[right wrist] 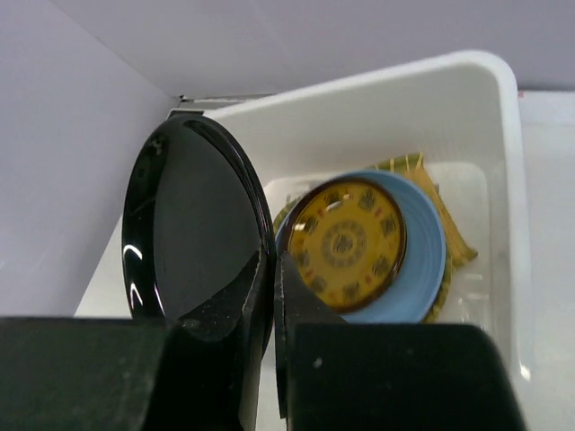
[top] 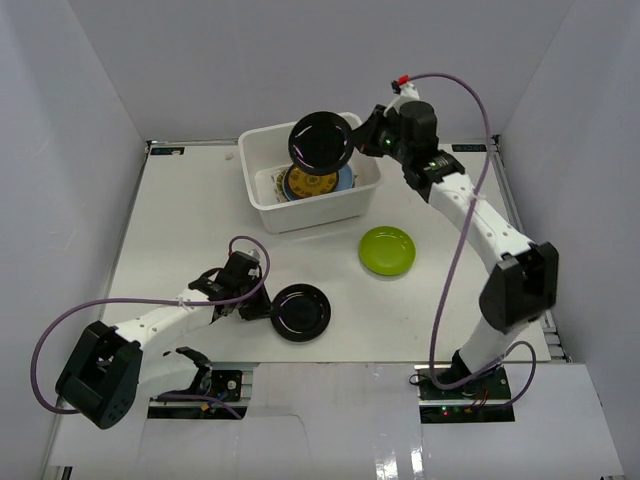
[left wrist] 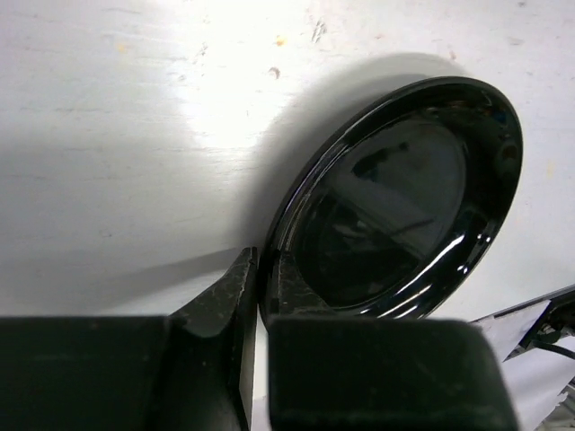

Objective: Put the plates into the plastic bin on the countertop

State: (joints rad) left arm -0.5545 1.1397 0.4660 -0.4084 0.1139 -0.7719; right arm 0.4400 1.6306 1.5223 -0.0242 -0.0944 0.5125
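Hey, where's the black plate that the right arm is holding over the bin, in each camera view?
Top external: black plate, tilted above the far side of the plastic bin, in the right tool.
Left wrist: not in it; that is the other black plate, on the countertop.
Right wrist: left of centre, rim clamped between the tool's fingers.
Shared landmark: the gold-patterned plate on the light blue plate in the bin.

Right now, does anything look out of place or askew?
Nothing spilled or broken. The right pincer holds one black plate on edge over the plastic bin; the left pincer pinches the other black plate by its rim.
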